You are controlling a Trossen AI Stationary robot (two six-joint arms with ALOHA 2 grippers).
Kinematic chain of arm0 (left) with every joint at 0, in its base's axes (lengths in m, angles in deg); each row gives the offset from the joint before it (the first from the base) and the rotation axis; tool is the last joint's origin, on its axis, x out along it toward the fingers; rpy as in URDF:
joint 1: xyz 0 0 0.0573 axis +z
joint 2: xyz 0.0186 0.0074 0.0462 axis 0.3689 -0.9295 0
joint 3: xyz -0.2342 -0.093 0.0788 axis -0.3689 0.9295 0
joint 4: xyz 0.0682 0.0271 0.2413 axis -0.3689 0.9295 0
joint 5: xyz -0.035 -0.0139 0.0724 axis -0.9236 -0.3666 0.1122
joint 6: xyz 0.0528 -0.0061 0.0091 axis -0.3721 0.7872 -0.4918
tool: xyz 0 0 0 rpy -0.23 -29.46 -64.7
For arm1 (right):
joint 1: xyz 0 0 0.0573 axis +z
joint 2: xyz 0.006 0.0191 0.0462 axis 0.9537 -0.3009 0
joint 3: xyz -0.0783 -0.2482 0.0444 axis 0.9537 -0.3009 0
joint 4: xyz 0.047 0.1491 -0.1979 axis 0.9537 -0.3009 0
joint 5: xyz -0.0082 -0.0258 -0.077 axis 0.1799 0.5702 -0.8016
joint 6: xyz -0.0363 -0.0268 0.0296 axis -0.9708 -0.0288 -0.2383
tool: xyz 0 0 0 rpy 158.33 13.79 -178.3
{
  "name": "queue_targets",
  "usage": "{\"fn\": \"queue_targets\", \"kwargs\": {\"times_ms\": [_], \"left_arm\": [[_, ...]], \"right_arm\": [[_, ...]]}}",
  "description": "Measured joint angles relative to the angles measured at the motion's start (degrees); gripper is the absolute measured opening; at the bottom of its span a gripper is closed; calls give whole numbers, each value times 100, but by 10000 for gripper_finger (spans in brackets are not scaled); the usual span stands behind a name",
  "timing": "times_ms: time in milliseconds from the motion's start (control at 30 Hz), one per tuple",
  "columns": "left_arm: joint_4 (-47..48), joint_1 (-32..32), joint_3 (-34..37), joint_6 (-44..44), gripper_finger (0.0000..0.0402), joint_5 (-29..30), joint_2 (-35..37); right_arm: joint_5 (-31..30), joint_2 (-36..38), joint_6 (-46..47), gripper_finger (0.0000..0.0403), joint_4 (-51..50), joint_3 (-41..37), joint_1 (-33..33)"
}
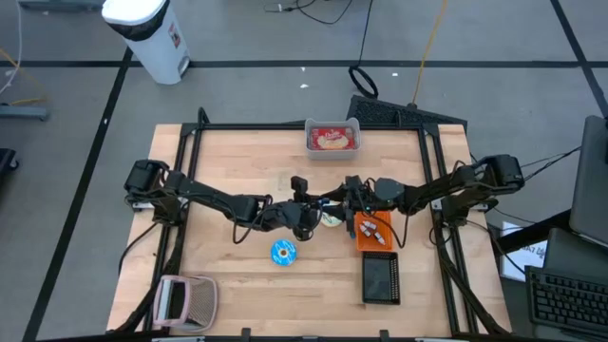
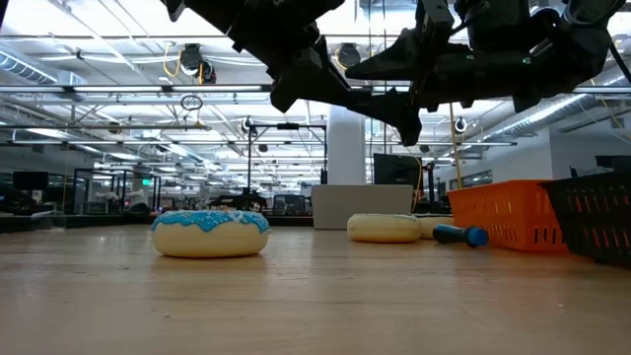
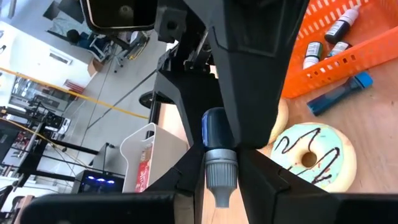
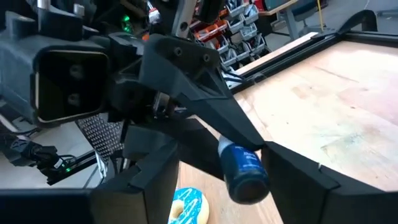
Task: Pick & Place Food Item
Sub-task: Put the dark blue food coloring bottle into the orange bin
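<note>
Wooden table (image 1: 237, 275): blue-iced donut (image 1: 283, 253), pale donut (image 2: 385, 228), orange basket (image 1: 372, 231), black basket (image 1: 380, 280), grey food bin (image 1: 332, 139).

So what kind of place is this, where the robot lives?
Probably a robot lab or workshop in a big open building. Two dark arms are fixed to a wooden table set with pretend food like a blue-iced donut, and behind it run long ceiling lights and rows of workbenches.

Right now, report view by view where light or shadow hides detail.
Low view: bright ceiling lights turn both arms to silhouettes; the blue-iced donut is well lit. Left wrist view: the blue bottle sits shaded between the left gripper's dark fingers; the mint-iced donut is evenly lit. High view: even light.
</note>
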Motion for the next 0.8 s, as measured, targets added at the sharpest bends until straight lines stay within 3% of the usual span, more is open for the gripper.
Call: {"fn": "queue_targets", "kwargs": {"times_ms": [800], "left_arm": [[32,-4,0,22,77,0,3]], "right_arm": [[302,-4,-126,62,-58,-9,-144]]}}
